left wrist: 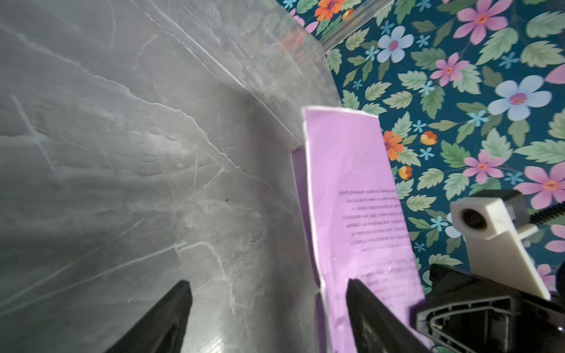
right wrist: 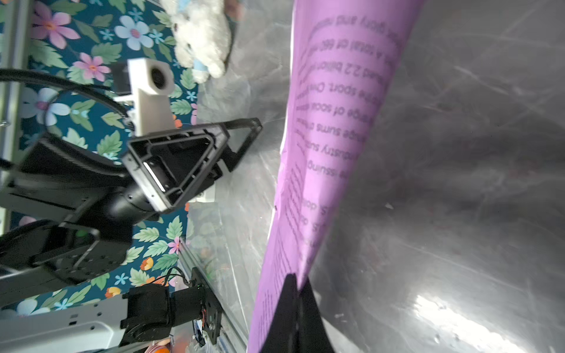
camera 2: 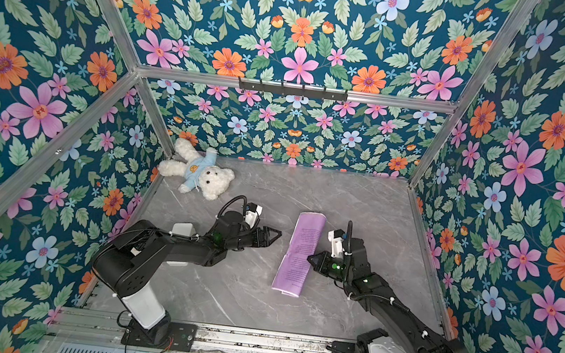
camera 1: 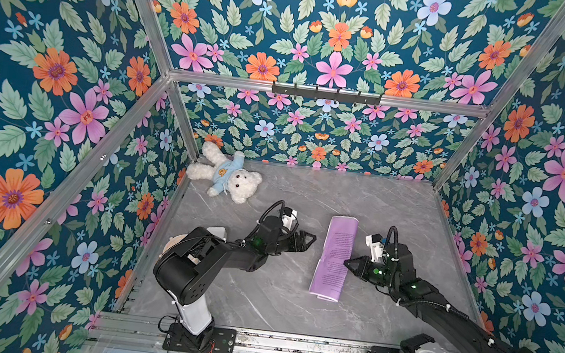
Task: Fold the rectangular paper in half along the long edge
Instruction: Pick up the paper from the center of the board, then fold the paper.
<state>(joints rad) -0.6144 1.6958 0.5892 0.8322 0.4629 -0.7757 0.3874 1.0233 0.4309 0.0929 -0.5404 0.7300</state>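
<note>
lilac rectangular paper [camera 1: 335, 257] lies folded lengthwise on the grey table [camera 1: 258, 299], right of centre. right hand [camera 1: 349, 263] is clenched on its long edge; left hand [camera 1: 310, 241] hangs released nearby, not touching it.

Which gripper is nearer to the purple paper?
The right. The right gripper, shut, is at the edge of the paper; the left gripper, open, stands apart beside it.
</note>
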